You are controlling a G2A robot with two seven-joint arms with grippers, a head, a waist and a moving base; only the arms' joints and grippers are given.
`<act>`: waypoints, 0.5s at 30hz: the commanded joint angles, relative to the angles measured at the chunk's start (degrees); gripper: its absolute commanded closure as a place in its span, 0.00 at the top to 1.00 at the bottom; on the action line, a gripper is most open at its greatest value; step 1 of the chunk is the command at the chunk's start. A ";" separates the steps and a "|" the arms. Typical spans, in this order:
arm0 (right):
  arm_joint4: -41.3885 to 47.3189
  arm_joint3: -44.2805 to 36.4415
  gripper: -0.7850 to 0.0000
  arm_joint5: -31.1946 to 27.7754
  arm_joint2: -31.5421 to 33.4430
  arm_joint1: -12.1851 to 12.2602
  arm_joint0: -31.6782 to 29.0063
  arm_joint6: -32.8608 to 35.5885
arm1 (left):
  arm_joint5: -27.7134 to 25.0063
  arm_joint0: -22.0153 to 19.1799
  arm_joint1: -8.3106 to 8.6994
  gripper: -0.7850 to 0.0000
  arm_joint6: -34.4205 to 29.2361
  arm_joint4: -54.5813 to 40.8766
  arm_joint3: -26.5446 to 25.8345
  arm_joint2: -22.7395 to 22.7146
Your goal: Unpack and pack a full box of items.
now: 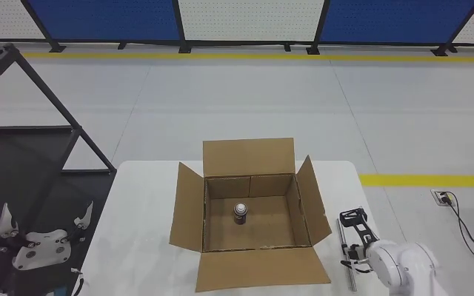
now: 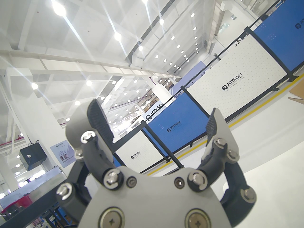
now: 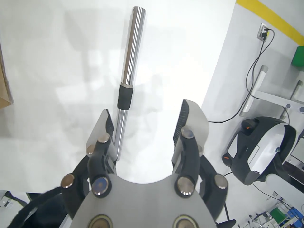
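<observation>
The cardboard box [image 1: 248, 157] stands open mid-frame in the top view with one small capped container [image 1: 241, 212] upright on its floor. A metal tube [image 3: 132, 48] lies on the tabletop [image 1: 141, 222] at the lower right, just beside one finger of the spread, empty right end effector [image 3: 146, 109]. That finger could nudge the round tube and send it rolling off the edge. The left end effector [image 2: 154, 107], also spread and empty, points at the ceiling off the tabletop at lower left, and its long swing inward risks clipping the box's left flap [image 1: 187, 207].
</observation>
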 commanded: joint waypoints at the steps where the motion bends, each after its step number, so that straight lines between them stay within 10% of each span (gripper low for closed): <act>1: 1.25 1.27 0.57 -0.55 0.01 0.03 0.65 0.27 | 0.00 0.00 0.00 1.00 0.00 0.00 0.00 0.00; 15: 4.71 7.13 0.50 0.29 -1.77 0.06 4.04 -0.25 | 0.00 0.00 0.00 1.00 0.00 0.00 0.00 0.00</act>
